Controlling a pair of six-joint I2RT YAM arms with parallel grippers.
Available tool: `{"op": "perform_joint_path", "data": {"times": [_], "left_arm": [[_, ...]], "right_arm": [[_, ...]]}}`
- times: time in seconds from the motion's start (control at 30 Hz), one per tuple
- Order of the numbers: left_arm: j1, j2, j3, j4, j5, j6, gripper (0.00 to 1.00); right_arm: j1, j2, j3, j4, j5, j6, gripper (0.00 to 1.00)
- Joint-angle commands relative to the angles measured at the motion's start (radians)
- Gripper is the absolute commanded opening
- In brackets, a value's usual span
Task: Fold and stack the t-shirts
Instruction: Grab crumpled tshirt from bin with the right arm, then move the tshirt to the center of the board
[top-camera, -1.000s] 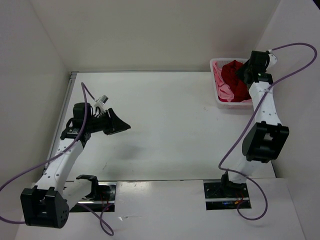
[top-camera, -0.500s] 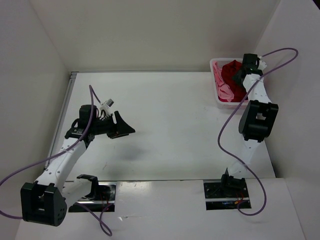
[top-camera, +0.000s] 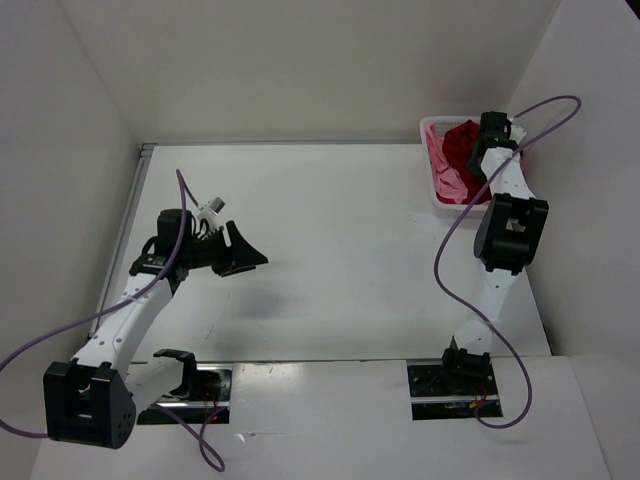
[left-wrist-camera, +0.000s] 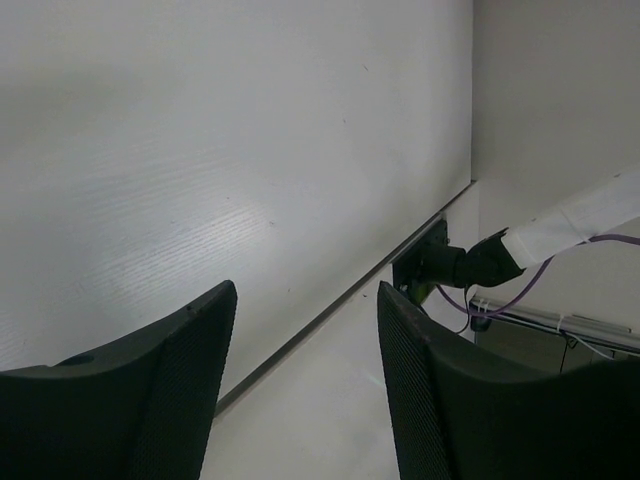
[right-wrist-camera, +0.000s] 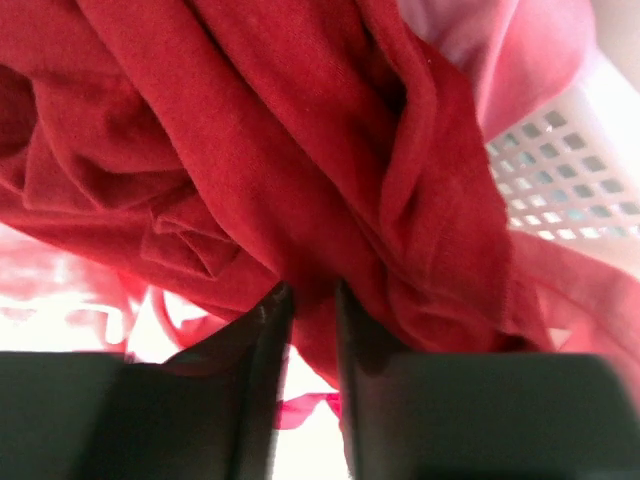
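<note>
The dark red t-shirt (top-camera: 460, 139) lies crumpled on top of the white mesh basket (top-camera: 437, 204) at the far right corner. A light pink t-shirt (top-camera: 446, 176) lies under it. My right gripper (top-camera: 479, 156) reaches down into the basket. In the right wrist view its jaws (right-wrist-camera: 312, 300) stand narrow with a fold of the dark red t-shirt (right-wrist-camera: 250, 130) pinched between them. Light pink cloth (right-wrist-camera: 520, 50) and the basket's wall (right-wrist-camera: 570, 160) show behind. My left gripper (top-camera: 250, 258) hovers over the left of the table, open and empty (left-wrist-camera: 305, 296).
White walls close in the table on the left, back and right. The right arm's purple cable (top-camera: 450, 260) loops over the table's right side. The right arm's base (left-wrist-camera: 450, 265) shows in the left wrist view, past the table's front edge.
My right arm has pushed further into the basket and its jaws have closed down onto the dark red cloth. The left gripper has stayed nearly in place and opened a little wider.
</note>
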Motion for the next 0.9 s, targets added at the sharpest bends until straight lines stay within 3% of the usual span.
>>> {"op": "perform_joint_path", "data": {"times": [0.0, 0.13, 0.27, 0.5, 0.6, 0.7, 0.8, 0.87], "left_arm": [[0.01, 0.012, 0.019, 0.025, 0.003, 0.002, 0.66], [0.01, 0.012, 0.019, 0.034, 0.003, 0.002, 0.6], [0.01, 0.012, 0.028, 0.035, -0.017, 0.002, 0.57], [0.01, 0.064, 0.107, 0.093, -0.075, -0.033, 0.56], [0.01, 0.083, 0.14, 0.102, -0.106, -0.044, 0.56], [0.01, 0.092, 0.168, 0.102, -0.14, -0.083, 0.56], [0.019, 0.103, 0.177, 0.125, -0.163, -0.117, 0.56], [0.046, 0.103, 0.186, 0.113, -0.183, -0.143, 0.56]], "right_arm": [[-0.004, 0.008, 0.067, -0.013, 0.028, -0.027, 0.24], [-0.004, -0.038, 0.063, 0.008, 0.017, -0.009, 0.0], [0.007, -0.157, 0.023, 0.034, -0.005, -0.008, 0.0], [0.16, -0.53, 0.032, 0.054, -0.163, 0.025, 0.0], [0.203, -0.593, 0.148, 0.054, -0.396, 0.105, 0.0], [0.214, -0.607, 0.294, 0.169, -0.698, 0.256, 0.0], [0.214, -0.546, 0.543, 0.279, -0.897, 0.425, 0.0], [0.214, -0.537, 0.567, 0.416, -0.987, 0.583, 0.0]]}}
